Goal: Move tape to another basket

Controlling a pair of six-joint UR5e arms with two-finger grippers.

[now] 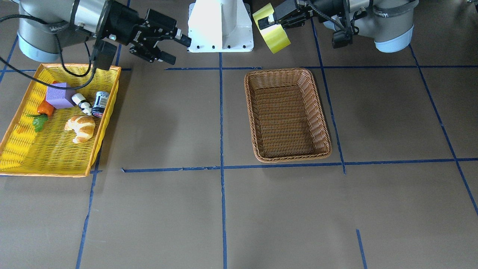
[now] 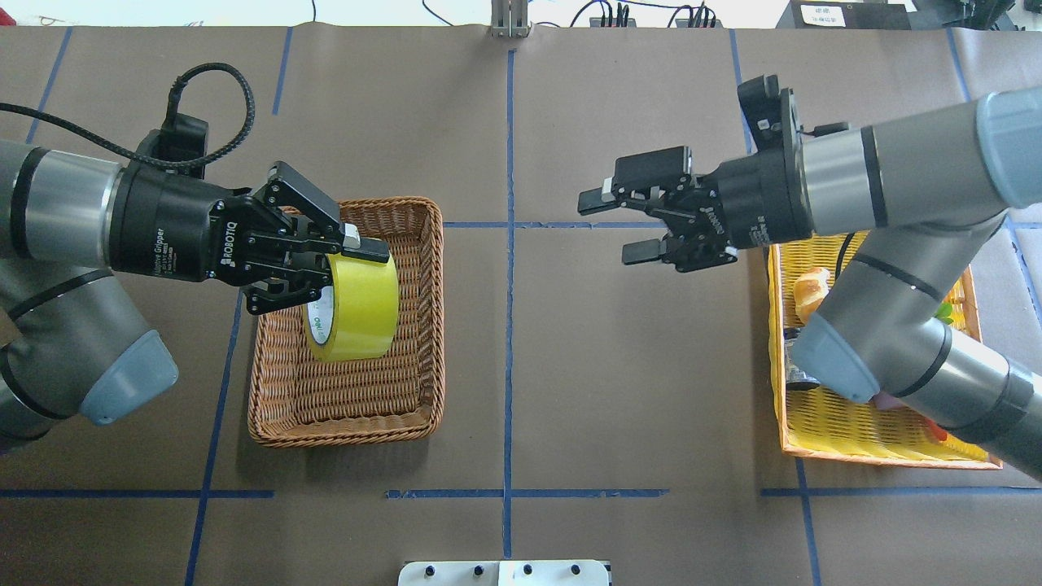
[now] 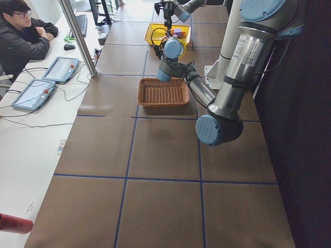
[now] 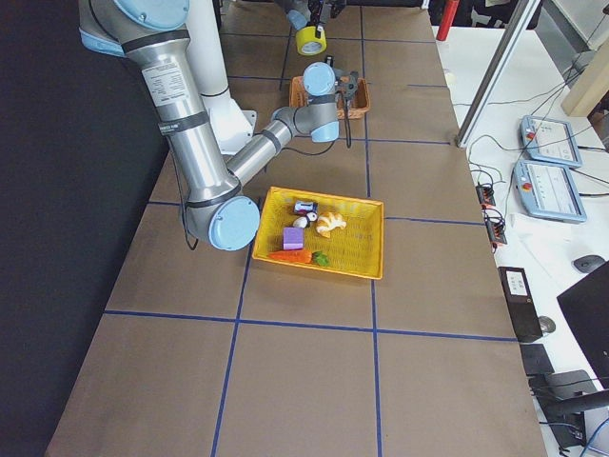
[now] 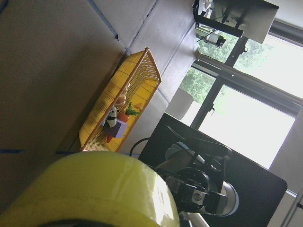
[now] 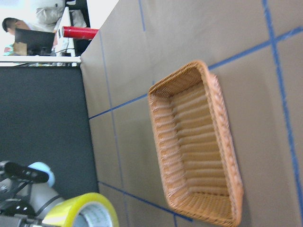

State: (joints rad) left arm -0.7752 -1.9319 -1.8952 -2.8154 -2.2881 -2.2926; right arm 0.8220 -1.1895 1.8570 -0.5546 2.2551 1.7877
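Note:
The yellow-green tape roll [image 2: 358,305] hangs in the air in my left gripper [image 2: 346,273], which is shut on its wall, one finger outside and one inside the core. It hangs over the brown wicker basket [image 2: 350,431] without touching it. In the front view the tape [image 1: 276,37] and left gripper [image 1: 267,22] sit well above the empty basket [image 1: 254,112]. The tape also fills the bottom of the left wrist view [image 5: 94,189]. My right gripper [image 2: 606,228] is open and empty, in the air between the two baskets.
A bright yellow basket [image 1: 56,157] with an orange rim holds a croissant [image 1: 80,127], a purple block [image 1: 59,95], a carrot and small bottles. The right arm's elbow hangs over it [image 2: 830,423]. The white robot base [image 1: 220,26] stands at the table's edge.

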